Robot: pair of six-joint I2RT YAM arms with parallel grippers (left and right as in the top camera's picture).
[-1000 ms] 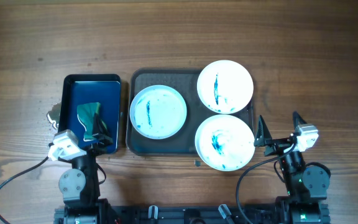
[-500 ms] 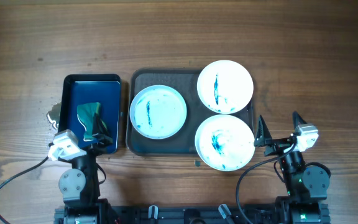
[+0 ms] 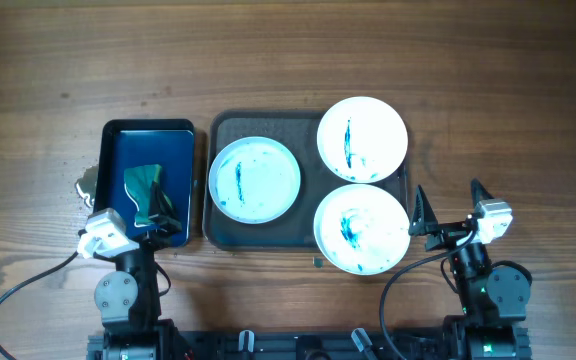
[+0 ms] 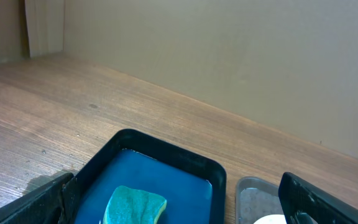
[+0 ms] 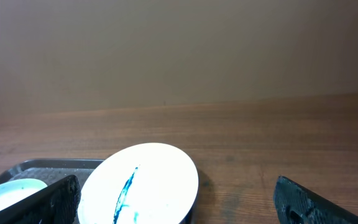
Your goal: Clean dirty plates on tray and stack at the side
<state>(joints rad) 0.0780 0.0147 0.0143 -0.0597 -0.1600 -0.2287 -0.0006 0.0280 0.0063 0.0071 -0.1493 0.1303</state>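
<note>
Currently both claws released: left gripper (image 4: pixel 176 186) facing the sponge (image 3: pixel 146 193), right gripper (image 3: pixel 448 208) just right of the plates' tray. All plates (image 3: pixel 254 179) sit on the tray (image 3: pixel 226 128), mid-worktop. Risk: the near-edge plate (image 3: pixel 361 227) overhangs the rim and may tip when pinched.

no readable text, no labels, no brand marks, no numbers in any view

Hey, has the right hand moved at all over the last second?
No. The right hand sits at the same spot just right of the tray, level with the nearest plate, as before.
</note>
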